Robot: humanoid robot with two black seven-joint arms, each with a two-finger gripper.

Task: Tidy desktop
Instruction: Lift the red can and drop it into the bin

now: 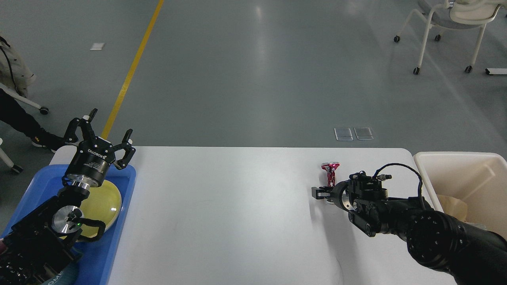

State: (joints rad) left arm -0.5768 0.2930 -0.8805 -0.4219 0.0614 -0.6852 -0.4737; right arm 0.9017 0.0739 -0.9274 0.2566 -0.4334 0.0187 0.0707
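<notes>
The white desktop (222, 209) fills the lower middle of the head view. Near its far right end a crushed red can (330, 171) lies on its side, its silver end toward me. My right gripper (321, 193) reaches in from the right and is shut on the can's near part. My left gripper (102, 132) hangs open and empty over the far end of the blue tray (119, 237) at the left edge.
A yellow-green plate (103, 204) lies in the blue tray under my left arm. A cream bin (467, 166) stands off the desktop's right end with something tan inside. A wheeled chair (451, 23) and a person's legs (20, 118) are on the floor beyond.
</notes>
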